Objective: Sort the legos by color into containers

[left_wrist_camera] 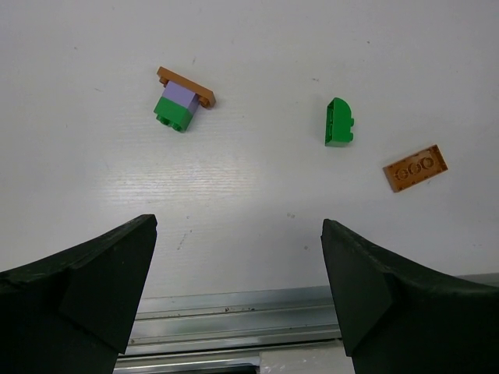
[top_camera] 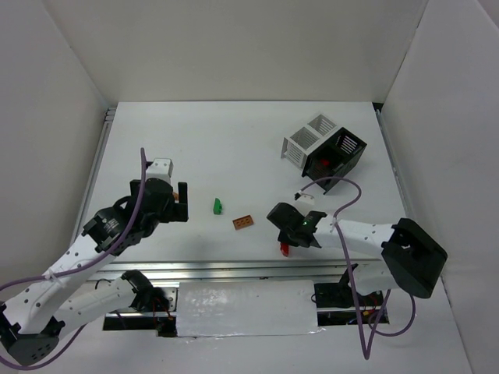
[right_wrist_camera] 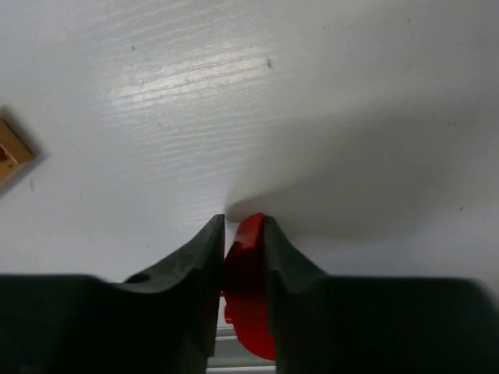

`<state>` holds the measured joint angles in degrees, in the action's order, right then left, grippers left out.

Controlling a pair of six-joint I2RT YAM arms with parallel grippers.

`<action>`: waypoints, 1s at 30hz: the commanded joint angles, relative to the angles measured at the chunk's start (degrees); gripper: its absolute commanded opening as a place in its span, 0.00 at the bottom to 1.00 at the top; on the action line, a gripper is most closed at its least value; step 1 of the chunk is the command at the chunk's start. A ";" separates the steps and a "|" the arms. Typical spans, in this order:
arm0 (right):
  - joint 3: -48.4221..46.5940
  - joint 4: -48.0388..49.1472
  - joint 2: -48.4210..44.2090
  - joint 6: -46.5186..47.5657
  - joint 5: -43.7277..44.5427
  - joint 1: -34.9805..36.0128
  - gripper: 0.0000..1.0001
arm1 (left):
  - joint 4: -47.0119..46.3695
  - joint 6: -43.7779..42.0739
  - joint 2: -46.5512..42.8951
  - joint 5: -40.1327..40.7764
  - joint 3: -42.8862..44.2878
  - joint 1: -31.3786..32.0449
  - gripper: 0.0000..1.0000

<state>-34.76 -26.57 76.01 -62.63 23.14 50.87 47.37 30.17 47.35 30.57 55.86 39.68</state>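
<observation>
- Right gripper (right_wrist_camera: 243,227): jaws clenched on a red lego (right_wrist_camera: 248,300), which is pinched between the two fingers. In the top view this is lower centre-right, near the front rail of the white table (top_camera: 234,132).
- Left gripper (left_wrist_camera: 238,224): jaws released and spread wide, with nothing between them. It hovers over the table at centre-left of the top view.
- Green lego (left_wrist_camera: 338,122): lies loose on the table at upper right of the left wrist view.
- Orange-brown flat lego (left_wrist_camera: 415,167): lies just right of the green one and apart from it.
- Stacked lego (left_wrist_camera: 181,100): an orange-brown plate, then purple, then green. It lies tipped on its side at upper left of the left wrist view.
- White container (top_camera: 308,140) and black container (top_camera: 343,152): they stand touching at upper right of the top view. Something red shows inside the black one.
</observation>
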 commanded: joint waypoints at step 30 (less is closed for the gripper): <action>-47.85 -5.95 15.66 35.39 4.38 -40.15 0.01 | -3.43 -0.64 -0.51 -0.16 -0.84 -1.01 1.00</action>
<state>-79.26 -29.93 91.57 -27.94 27.33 11.77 45.76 30.15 46.44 30.17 54.96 39.13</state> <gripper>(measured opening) 0.292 0.994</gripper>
